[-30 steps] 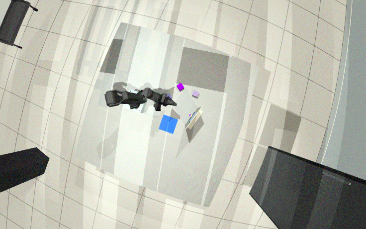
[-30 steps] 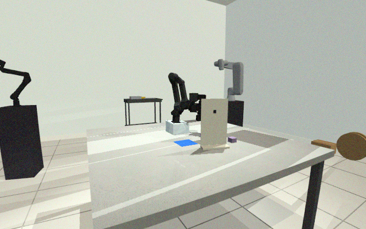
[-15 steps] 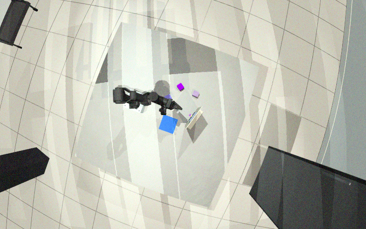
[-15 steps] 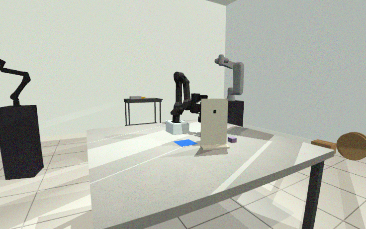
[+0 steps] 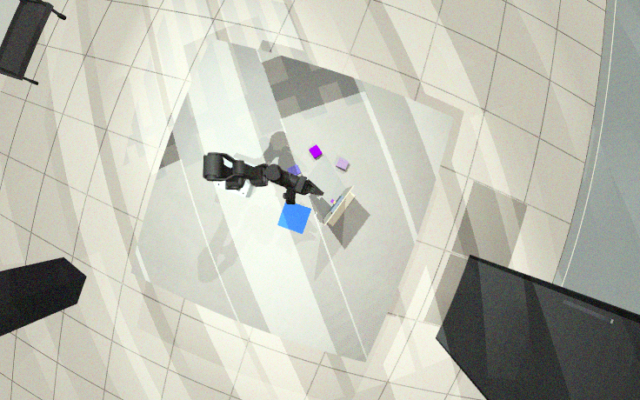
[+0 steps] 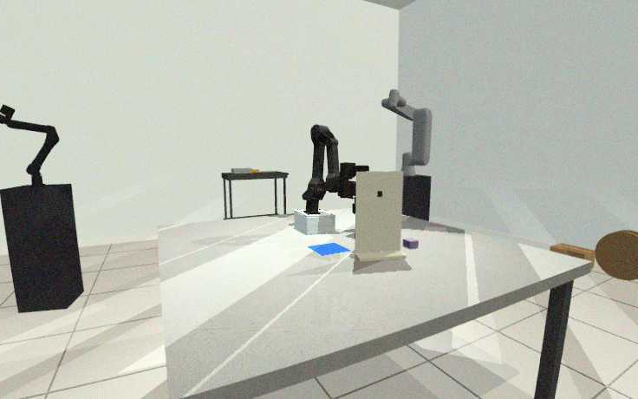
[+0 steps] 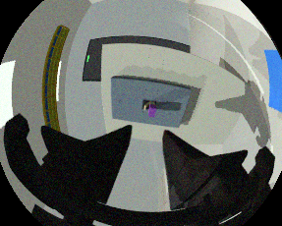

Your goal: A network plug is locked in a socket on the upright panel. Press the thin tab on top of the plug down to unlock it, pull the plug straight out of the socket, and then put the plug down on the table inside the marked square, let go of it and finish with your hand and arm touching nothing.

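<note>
The upright beige panel [image 5: 341, 207] [image 6: 379, 218] [image 7: 133, 98] stands on the table. The small purple plug [image 5: 332, 200] [image 7: 152, 111] sits in the panel's socket on the side facing my arm. In the wrist view it is straight ahead, just above the gap between my fingers. My gripper [image 5: 318, 191] [image 7: 147, 132] is partly open and empty. It points at the plug from a short distance and touches nothing. The blue marked square [image 5: 294, 217] [image 6: 329, 248] [image 7: 277, 84] lies on the table beside the panel, below my wrist. In the exterior view the panel hides my fingertips.
Three purple cubes lie on the table: a bright one [image 5: 315, 151], a pale one [image 5: 342, 163] [image 6: 410, 243] and a bluish one [image 5: 294, 170] partly under my arm. My arm's white base [image 6: 314, 221] stands behind the square. Other robots, pedestals and a side table stand off the table.
</note>
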Motion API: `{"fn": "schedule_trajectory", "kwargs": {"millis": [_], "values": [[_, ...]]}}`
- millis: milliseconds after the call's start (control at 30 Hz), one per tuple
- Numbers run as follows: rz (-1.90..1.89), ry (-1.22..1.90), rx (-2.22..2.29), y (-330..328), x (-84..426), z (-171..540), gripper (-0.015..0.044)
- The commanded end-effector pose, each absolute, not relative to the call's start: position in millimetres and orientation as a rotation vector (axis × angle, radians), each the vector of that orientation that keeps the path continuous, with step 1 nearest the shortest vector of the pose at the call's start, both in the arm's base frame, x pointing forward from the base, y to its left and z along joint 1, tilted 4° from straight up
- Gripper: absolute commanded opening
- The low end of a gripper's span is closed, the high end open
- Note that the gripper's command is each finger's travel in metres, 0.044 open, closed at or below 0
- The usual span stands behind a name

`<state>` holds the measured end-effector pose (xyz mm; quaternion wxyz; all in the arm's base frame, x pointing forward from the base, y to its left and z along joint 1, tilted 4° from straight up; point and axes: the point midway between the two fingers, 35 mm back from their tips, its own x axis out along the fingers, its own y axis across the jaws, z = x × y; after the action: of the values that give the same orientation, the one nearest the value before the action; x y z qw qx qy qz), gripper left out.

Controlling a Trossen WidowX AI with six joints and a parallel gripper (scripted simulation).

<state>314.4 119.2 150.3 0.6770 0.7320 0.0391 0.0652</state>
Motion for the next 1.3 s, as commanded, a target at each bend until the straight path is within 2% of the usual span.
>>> {"fn": "schedule_trajectory", "kwargs": {"millis": [0,933,1000,1267], "values": [[0.147,0.093,1.647,119.8,323.1,149.7,0.0156],[0.15,0.09,1.646,113.3,363.2,150.6,0.0156],[0.15,0.09,1.646,113.3,363.2,150.6,0.0104],[0.15,0.09,1.646,113.3,363.2,150.6,0.005]]}}
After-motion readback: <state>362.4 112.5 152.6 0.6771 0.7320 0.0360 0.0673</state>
